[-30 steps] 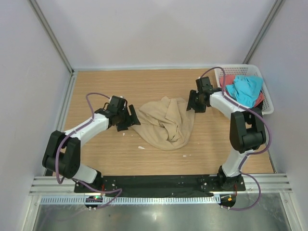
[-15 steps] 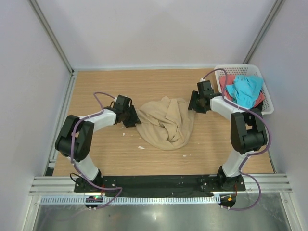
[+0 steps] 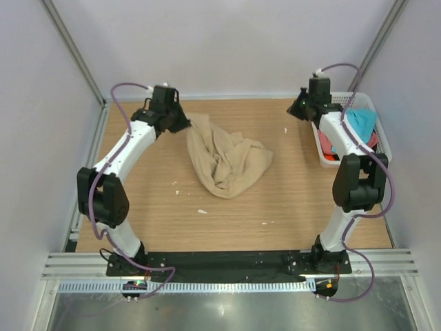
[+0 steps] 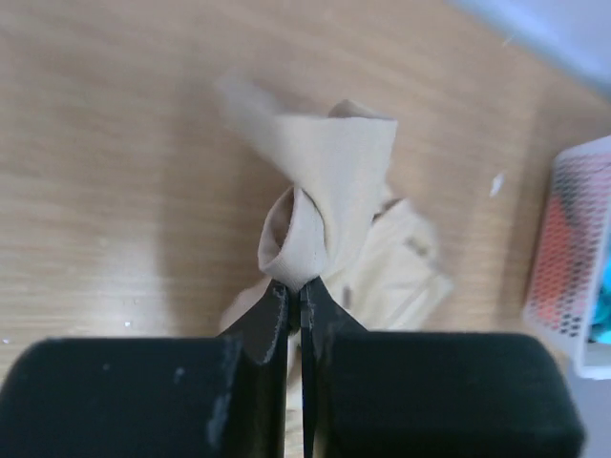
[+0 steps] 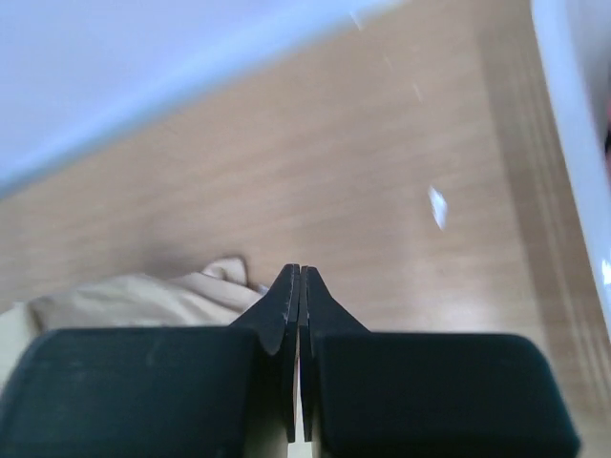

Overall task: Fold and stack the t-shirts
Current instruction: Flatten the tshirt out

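Gripping tan t-shirt (image 4: pixel 336 181), left pincer (image 4: pixel 294 288) hides its hem.

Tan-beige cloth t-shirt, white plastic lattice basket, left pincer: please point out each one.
Tan-beige cloth t-shirt (image 3: pixel 227 162): top view, crumpled middle.
White plastic lattice basket (image 3: pixel 382 135): top view, right rim.
Left pincer (image 4: pixel 296 286): left wrist view, between fingertips.

Stretches the left arm (image 3: pixel 131 148) out long toward the far left corner, left gripper (image 4: pixel 298 286) clamped tight on a fold of the tan t-shirt (image 4: pixel 334 181). Reaches the right arm (image 3: pixel 342 134) toward the far right, right gripper (image 5: pixel 299 274) angled down at the table, fingers pressed together, holding nothing.
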You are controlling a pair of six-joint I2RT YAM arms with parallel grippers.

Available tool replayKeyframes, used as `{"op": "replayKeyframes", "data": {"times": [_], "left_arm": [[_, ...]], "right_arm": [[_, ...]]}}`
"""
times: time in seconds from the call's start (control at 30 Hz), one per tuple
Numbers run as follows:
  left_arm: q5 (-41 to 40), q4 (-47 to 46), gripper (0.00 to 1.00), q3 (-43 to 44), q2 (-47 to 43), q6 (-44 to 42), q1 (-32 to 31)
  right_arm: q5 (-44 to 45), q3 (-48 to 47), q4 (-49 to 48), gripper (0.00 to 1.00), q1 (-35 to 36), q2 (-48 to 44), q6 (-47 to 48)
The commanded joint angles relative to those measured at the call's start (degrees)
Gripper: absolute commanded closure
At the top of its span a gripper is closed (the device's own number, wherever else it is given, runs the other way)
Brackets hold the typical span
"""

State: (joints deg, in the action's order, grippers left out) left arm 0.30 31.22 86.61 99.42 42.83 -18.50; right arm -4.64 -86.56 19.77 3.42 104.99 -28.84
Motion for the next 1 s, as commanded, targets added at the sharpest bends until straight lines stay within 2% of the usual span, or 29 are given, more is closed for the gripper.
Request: {"op": "replayKeyframes", "data": {"times": [0.0, 0.07, 0.17, 0.2, 0.23, 0.27, 0.3, 0.4, 0.63, 0.87, 0.97], "left_arm": [[-6.8, 8.8, 1.0, 11.0, -4.5, -3.1, 0.7], [-7.2, 10.9, 1.0, 11.7, -6.9, -3.2, 0.7], [-3.4, 10.0, 1.0, 6.3, -10.6, -2.7, 0.7], [-2.8, 9.0, 1.0, 4.0, -11.5, -2.5, 0.7], [-2.6, 8.5, 1.0, -1.4, -12.5, -2.2, 0.7], [-2.8, 8.0, 1.0, -3.8, -14.1, -1.9, 0.7], [-3.1, 7.3, 1.0, -6.7, -14.9, -1.7, 0.9], [-1.3, 5.3, 1.0, -14.0, -16.6, -1.1, 3.1], [-0.7, 6.9, 1.0, -15.9, -17.1, -2.5, 9.4], [-1.0, 8.0, 1.0, -15.8, -17.9, -4.0, 13.7], [-1.5, 8.0, 1.0, -16.4, -18.0, -4.3, 14.7]], "right_arm": [[-0.3, -11.9, 5.3, 0.99, 1.0, -6.2, 0.3], [0.9, -11.4, 6.8, 0.99, 1.1, -10.7, -0.3], [-0.1, -4.2, 4.6, 0.99, 1.6, -15.5, -0.7], [-0.9, 1.1, 3.3, 0.97, 2.0, -16.4, -0.8], [-2.0, 3.9, 1.9, 0.93, 2.3, -17.0, -1.2], [-2.5, 6.5, -0.8, 0.8, 2.8, -17.3, -1.7], [-3.1, 10.6, -2.1, 0.76, 4.1, -16.8, -2.0], [-3.6, 14.7, -5.5, 0.66, 9.1, -13.0, -2.4], [-3.1, 11.7, -12.2, 0.45, 20.2, 0.2, -2.5], [-4.8, 6.1, -14.0, 0.42, 24.2, 10.9, -0.4], [-4.0, 5.1, -13.2, 0.46, 24.3, 12.5, -0.2]]}}
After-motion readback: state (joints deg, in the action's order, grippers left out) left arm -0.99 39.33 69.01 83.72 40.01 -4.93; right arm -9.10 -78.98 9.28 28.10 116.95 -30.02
